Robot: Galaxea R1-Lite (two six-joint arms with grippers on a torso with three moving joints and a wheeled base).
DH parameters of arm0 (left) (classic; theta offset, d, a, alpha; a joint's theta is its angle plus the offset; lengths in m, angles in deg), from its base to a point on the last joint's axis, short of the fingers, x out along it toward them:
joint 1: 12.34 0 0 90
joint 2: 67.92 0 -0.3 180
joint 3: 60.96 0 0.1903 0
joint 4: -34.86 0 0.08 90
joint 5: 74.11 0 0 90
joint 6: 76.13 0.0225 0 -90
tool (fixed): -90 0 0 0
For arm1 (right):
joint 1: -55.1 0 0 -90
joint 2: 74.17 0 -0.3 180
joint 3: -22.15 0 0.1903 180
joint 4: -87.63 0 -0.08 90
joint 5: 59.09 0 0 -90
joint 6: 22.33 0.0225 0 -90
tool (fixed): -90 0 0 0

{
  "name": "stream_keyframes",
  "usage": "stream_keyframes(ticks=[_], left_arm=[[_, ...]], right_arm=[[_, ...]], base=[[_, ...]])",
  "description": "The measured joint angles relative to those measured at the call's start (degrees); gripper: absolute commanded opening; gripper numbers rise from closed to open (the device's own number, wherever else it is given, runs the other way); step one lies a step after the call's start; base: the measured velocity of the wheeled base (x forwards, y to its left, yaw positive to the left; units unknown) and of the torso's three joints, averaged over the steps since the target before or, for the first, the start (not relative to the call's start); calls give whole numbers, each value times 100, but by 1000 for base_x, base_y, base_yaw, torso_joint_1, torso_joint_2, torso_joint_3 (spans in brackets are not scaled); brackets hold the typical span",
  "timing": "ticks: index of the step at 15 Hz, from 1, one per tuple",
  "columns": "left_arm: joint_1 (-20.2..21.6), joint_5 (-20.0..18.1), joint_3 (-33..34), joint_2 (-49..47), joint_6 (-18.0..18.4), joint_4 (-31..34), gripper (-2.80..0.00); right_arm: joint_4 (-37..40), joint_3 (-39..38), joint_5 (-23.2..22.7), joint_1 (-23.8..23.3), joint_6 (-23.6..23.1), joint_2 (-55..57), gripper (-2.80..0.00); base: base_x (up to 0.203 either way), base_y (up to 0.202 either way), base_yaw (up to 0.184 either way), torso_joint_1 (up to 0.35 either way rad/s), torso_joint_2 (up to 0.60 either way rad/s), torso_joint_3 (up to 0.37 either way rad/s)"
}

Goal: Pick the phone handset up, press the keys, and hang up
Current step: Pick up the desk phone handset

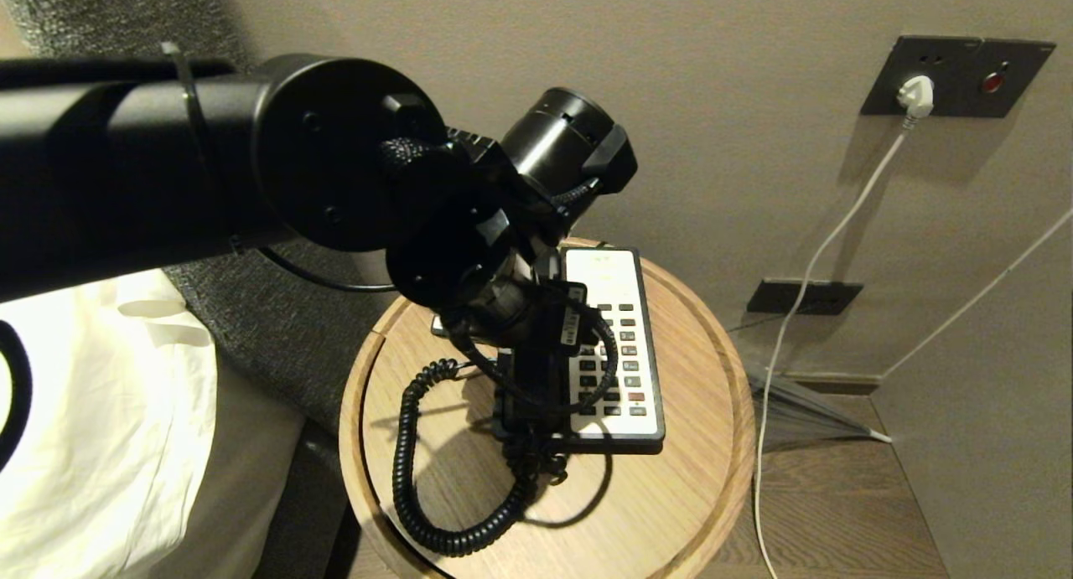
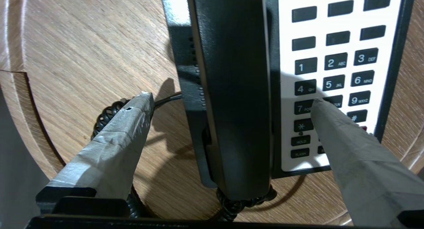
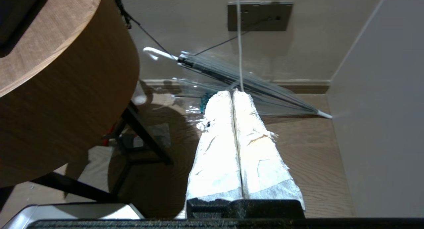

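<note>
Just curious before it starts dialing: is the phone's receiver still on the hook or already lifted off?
On the hook. The phone handset lies flat in its cradle beside the keys, and the left gripper straddles it, open, not touching.

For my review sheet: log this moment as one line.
left gripper open, straddling phone handset | handset on base | keys unpressed | right gripper shut, parked beside table

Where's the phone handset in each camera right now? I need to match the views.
Head view: the phone handset lies on the phone base, mostly hidden under the left arm.
Left wrist view: handset runs down the middle, between the open left gripper fingers.
Right wrist view: not in it.
Shared landmark: the round wooden table.
</note>
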Motion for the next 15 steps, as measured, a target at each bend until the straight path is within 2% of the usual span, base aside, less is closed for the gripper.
stream_keyframes(ticks=[4,5,15], left_arm=[[-13,5,-7,-38,-11,1,0],[-13,6,-7,-41,-16,0,-280],[-16,14,-5,-55,-38,-16,-280]], right_arm=[[1,0,3,0,0,0,-280],[1,0,1,-2,1,0,-280],[1,0,3,0,-2,0,-280]], base=[[0,0,0,0,0,0],[0,0,0,0,0,0],[0,0,0,0,0,0]])
